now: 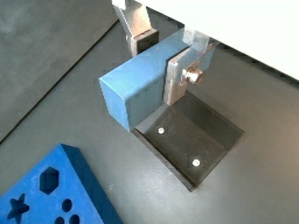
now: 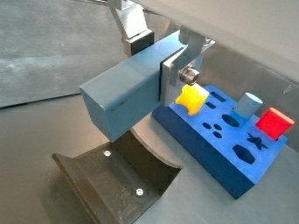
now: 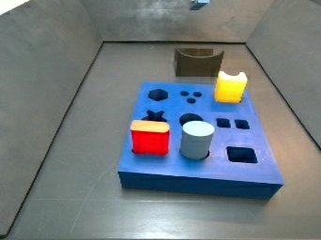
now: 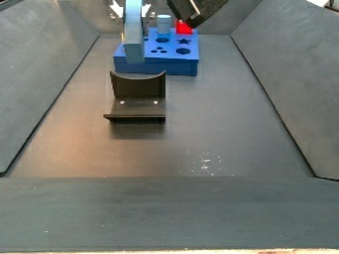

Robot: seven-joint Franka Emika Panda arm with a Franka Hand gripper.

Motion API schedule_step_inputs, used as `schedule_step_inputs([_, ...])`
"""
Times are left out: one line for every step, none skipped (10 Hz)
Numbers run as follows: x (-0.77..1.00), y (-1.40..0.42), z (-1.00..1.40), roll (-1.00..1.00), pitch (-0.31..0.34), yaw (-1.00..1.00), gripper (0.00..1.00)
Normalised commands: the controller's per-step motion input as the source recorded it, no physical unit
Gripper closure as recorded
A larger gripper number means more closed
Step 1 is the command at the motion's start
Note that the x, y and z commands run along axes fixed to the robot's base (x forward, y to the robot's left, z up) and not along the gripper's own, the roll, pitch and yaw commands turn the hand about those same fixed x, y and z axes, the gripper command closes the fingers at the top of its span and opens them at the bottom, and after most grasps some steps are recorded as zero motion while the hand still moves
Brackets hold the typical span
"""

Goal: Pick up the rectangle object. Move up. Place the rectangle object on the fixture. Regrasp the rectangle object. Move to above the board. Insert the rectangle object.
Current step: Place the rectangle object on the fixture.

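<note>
in a wrist view the gripper point(image 1: 166, 55) is seen with its silver fingers point(image 1: 179, 73) clamped on the rectangle object point(image 1: 131, 88), a grey-blue block held edge-on above the fixture point(image 1: 191, 133). the fixture is a dark bracket on a base plate with two pale screws, resting on the dark floor point(image 1: 52, 61); the block hangs over it, and contact cannot be told. a corner of the board point(image 1: 54, 193) is seen at the lower left of the frame, with star, hexagon and round holes left empty.

in a wrist view the rectangle object point(image 2: 122, 93) is again pinched between the fingers point(image 2: 172, 66) of the gripper point(image 2: 160, 50), above the curved fixture point(image 2: 122, 178) at the lower middle of the frame. to the right the board point(image 2: 216, 149) is shown carrying a yellow piece point(image 2: 190, 97), a pale cylinder point(image 2: 250, 104) and a red piece point(image 2: 275, 122); several holes stay open.

in a side view the board point(image 3: 201, 173) fills the middle of the frame. the red piece point(image 3: 149, 137), the pale cylinder point(image 3: 197, 139) and the yellow piece point(image 3: 230, 85) are seated in it, while the hexagon, small round and square holes are empty. the fixture point(image 3: 196, 61) stands just behind the board. only a scrap of blue at the top edge is seen where the gripper would be.

in a side view the rectangle object point(image 4: 134, 30) is held roughly level at the upper left of the frame, above the fixture point(image 4: 137, 95), with the board point(image 4: 169, 55) behind. the gripper is largely cut off by the top edge there.
</note>
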Motion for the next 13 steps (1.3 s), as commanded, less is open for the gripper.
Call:
schedule_step_inputs([0.08,0.05,-0.01,-0.34,0.143,-0.12,1.0])
schedule_step_inputs([0.12,0.08,-1.0,-1.0,0.021,-0.11,1.0])
schedule_step_inputs([0.13,0.08,-1.0,-1.0,0.015,-0.11,1.0])
schedule_step_inputs([0.13,0.09,-1.0,-1.0,0.028,-0.11,1.0])
schedule_step_inputs([0.15,0.09,-1.0,-1.0,0.055,-0.11,1.0])
schedule_step_inputs([0.16,0.1,-1.0,-1.0,0.068,-0.11,1.0])
schedule_step_inputs([0.16,0.11,-1.0,-1.0,0.075,-0.12,1.0])
schedule_step_inputs([0.17,0.11,-1.0,-1.0,0.088,-0.13,1.0])
schedule_step_inputs([0.19,0.12,-1.0,-1.0,0.095,-0.14,1.0])
schedule_step_inputs([0.19,0.13,-1.0,-1.0,0.107,-0.15,1.0])
schedule_step_inputs([0.19,0.13,-0.93,-1.0,0.117,-0.16,1.0])
schedule_step_inputs([0.15,0.1,-0.71,-1.0,0.133,-0.19,1.0])
schedule_step_inputs([0.12,0.12,-0.58,-0.93,0.127,-0.15,1.0])
